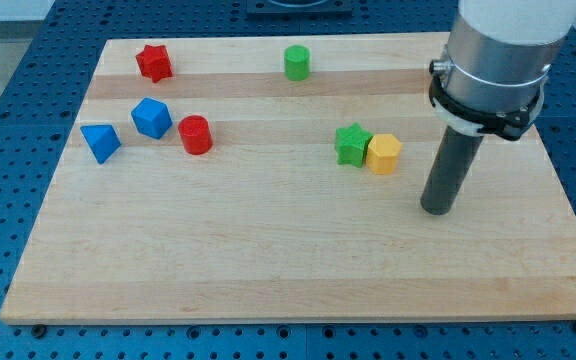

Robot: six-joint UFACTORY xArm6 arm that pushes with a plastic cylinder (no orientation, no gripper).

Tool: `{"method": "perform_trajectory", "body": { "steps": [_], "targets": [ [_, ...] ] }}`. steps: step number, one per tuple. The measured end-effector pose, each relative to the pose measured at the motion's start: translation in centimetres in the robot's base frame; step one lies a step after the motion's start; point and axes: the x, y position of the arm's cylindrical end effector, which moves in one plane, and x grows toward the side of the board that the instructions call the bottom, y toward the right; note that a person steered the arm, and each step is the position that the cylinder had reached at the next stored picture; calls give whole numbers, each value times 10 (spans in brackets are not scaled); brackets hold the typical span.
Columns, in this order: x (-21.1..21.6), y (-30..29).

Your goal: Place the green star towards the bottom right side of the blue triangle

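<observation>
Showing two green blocks [351, 145], two blue [100, 142], two red [195, 134]

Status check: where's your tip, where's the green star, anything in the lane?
My tip down, right of and below the yellow block, touching nothing. Green star touching the yellow block's left side. Blue triangle far left; red cylinder near the path.

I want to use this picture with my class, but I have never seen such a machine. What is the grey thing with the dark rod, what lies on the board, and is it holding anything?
It is a robot arm ending in a plain rod; it holds nothing and only pushes. My tip rests on the wooden board, to the view's right of the touching green star and yellow block. At the view's left lie a blue triangle, blue block, red cylinder and red star; a green cylinder stands at the top.
</observation>
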Motion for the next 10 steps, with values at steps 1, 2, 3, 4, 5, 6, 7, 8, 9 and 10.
{"method": "perform_trajectory", "body": {
  "steps": [1, 2, 3, 4, 5, 6, 7, 8, 9, 10],
  "targets": [
    [-57, 0],
    [-82, -3],
    [-61, -61],
    [-48, -95],
    [-48, -109],
    [-46, -101],
    [-40, -64],
    [-54, -62],
    [-100, -76],
    [-100, -76]
  ]
}}
